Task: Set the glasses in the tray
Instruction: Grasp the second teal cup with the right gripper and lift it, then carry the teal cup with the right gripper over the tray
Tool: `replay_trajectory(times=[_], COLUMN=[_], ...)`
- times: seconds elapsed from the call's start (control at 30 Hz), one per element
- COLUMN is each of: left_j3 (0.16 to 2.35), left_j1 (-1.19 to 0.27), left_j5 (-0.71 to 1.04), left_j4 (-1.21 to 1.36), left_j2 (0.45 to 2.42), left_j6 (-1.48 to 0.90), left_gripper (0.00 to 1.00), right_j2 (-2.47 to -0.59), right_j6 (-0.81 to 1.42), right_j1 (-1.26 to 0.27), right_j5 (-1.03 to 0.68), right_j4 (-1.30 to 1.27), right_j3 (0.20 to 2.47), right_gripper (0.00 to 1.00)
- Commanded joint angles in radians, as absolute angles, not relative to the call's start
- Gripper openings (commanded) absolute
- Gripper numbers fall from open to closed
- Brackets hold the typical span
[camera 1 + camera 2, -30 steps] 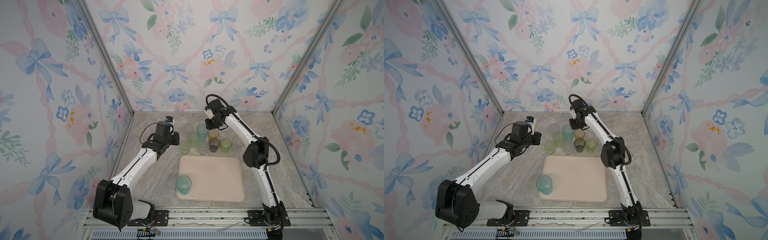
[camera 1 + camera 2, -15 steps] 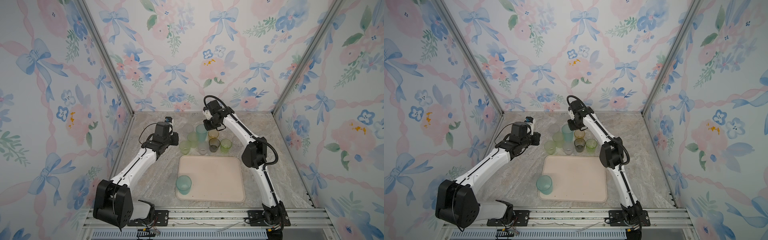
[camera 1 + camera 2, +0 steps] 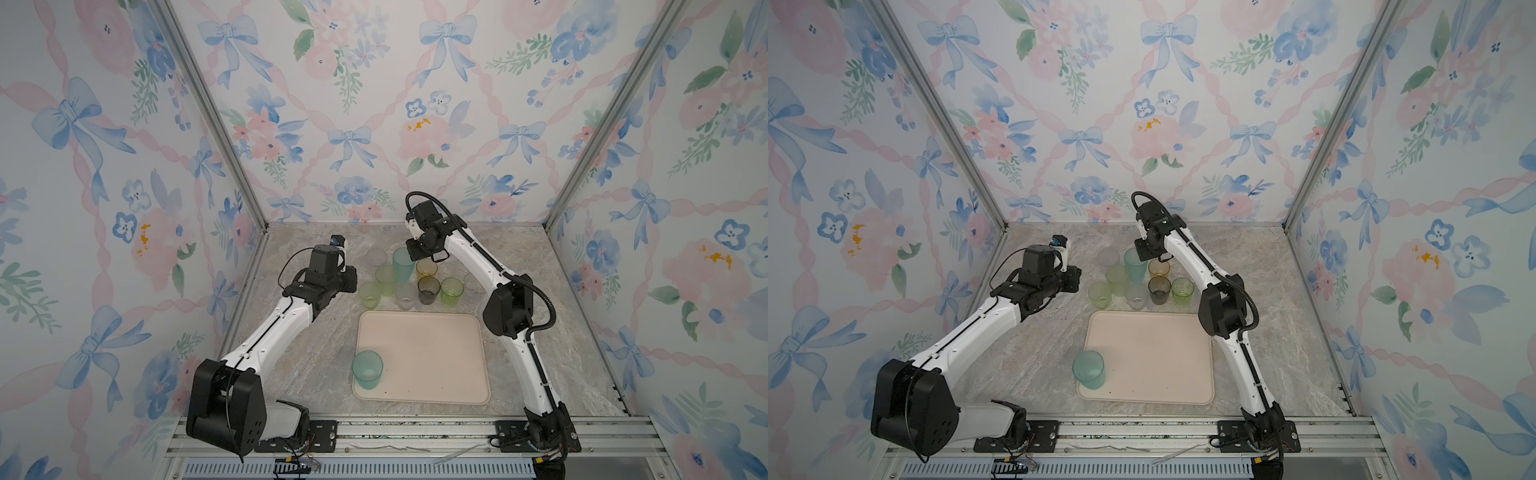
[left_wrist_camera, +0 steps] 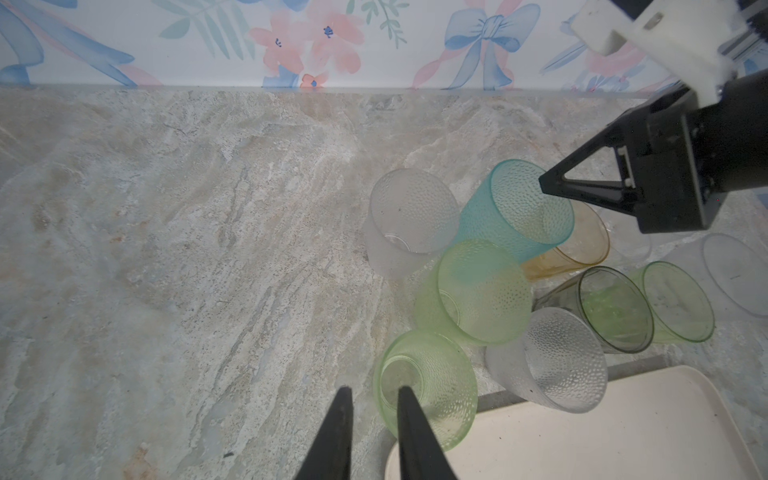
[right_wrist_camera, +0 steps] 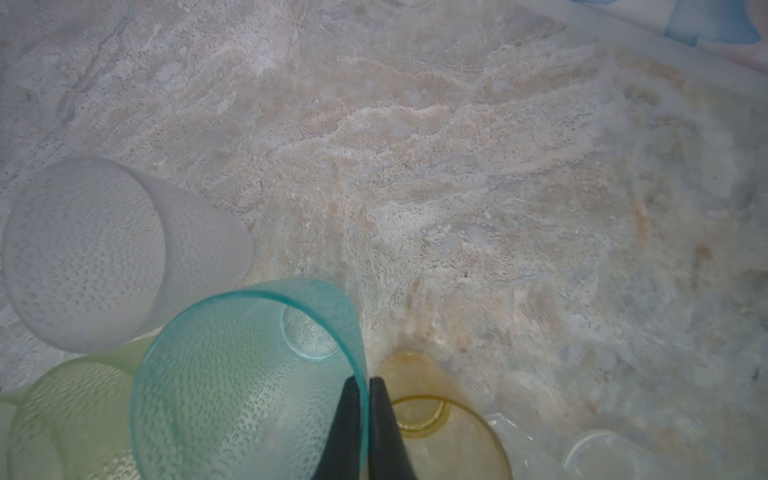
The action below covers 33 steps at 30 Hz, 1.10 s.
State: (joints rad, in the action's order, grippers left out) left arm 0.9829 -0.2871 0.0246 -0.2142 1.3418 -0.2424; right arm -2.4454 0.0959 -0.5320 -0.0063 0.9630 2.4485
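Note:
The beige-pink tray (image 3: 436, 357) (image 3: 1154, 357) holds one teal glass (image 3: 367, 368) in its near left corner. Several other glasses stand clustered behind it. My right gripper (image 5: 360, 380) (image 3: 410, 257) is shut on the rim of a tall teal glass (image 5: 232, 382) (image 3: 402, 266), one finger inside and one outside, beside an amber glass (image 5: 440, 432). My left gripper (image 4: 374, 390) (image 3: 353, 282) is open by a narrow gap. Its fingers hover empty in the air, above and to the left of a pale green glass (image 4: 432, 386) (image 3: 369, 294).
In the cluster are a frosted clear glass (image 3: 375, 257), a second pale green one (image 3: 386, 278), a clear one (image 3: 405, 296), a smoky grey one (image 3: 429, 289) and a bright green one (image 3: 452, 291). Floral walls enclose the marble table on three sides.
My right gripper has closed onto the teal glass's rim and shifted slightly left. The left arm has stayed where it was.

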Motion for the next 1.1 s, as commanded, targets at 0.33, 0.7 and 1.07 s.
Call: replay_trajectory(times=[0.33,0.7,1.07], left_j3=[0.95,0.945,0.932], left_j1=[-0.279,-0.278,-0.275], left_j5=[0.032,0.018,-0.023], left_j4=[-0.213,-0.217,-0.211], left_j2=[1.298,1.283,1.282], left_j6=[-0.227,-0.229,-0.25], left_gripper=[0.22,0.22,0.22], right_j2=[-2.256,-2.067,-1.811], right_j6=[0.099,0.049,-0.027], right_j1=[-0.555,-0.568,-0.653], right_j5=[0.039,0.122,0.021], right_j4=[0.795,0.76,0.828], right_j3=[2.278,2.184,1.947], right_gripper=[0.0,0.0,0.0])
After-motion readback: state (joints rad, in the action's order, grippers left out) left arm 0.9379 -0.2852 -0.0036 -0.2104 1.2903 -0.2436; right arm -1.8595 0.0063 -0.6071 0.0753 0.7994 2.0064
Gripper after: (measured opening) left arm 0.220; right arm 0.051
